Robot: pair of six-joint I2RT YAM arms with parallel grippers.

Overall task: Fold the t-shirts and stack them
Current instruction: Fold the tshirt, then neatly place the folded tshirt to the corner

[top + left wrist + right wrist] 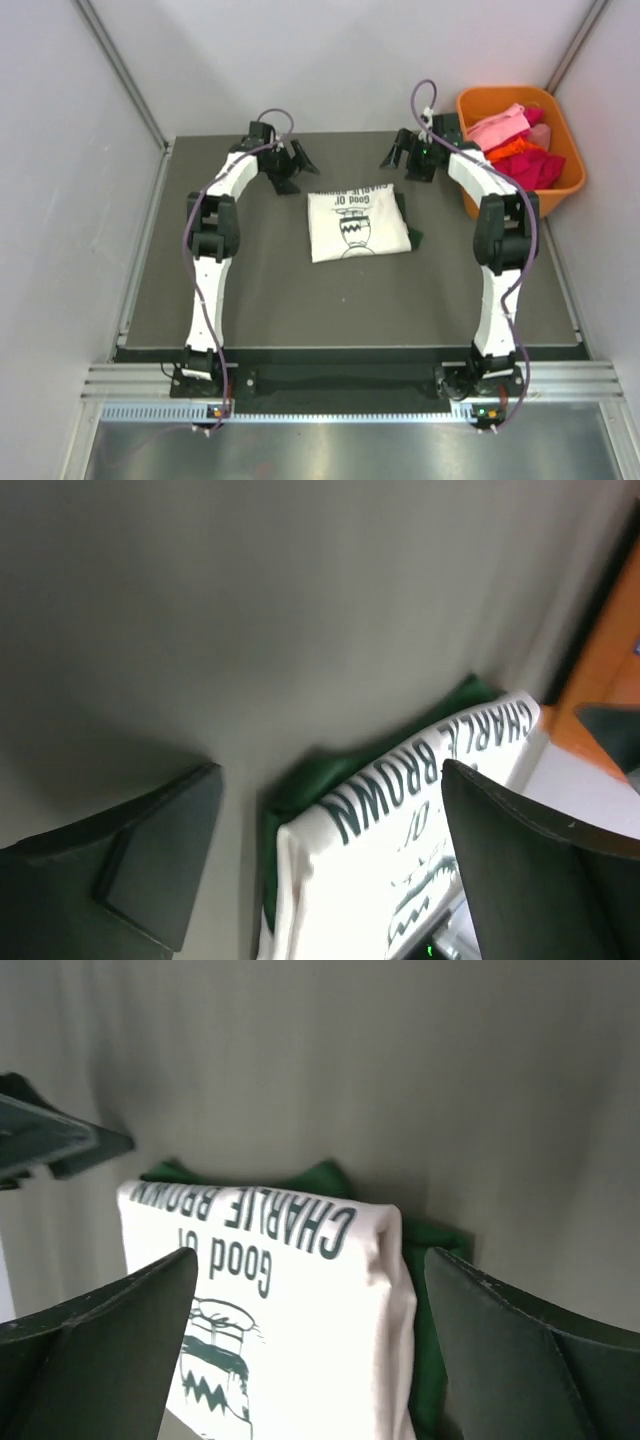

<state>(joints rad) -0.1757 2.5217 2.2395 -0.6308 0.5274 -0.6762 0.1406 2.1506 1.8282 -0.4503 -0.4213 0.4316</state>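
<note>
Gaping left end effector [330,768], right end effector [310,1255] likewise, wrist views expose green shirt [318,1178]

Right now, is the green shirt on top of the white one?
No, the white shirt lies on top, and the green shirt shows only as edges poking out beneath it.

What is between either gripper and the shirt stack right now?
Nothing visible. The left gripper and the right gripper hang open beyond the stack's far corners, with only bare mat between. The cream shirt lies folded on the green shirt. The orange bin sits off to the right.
</note>
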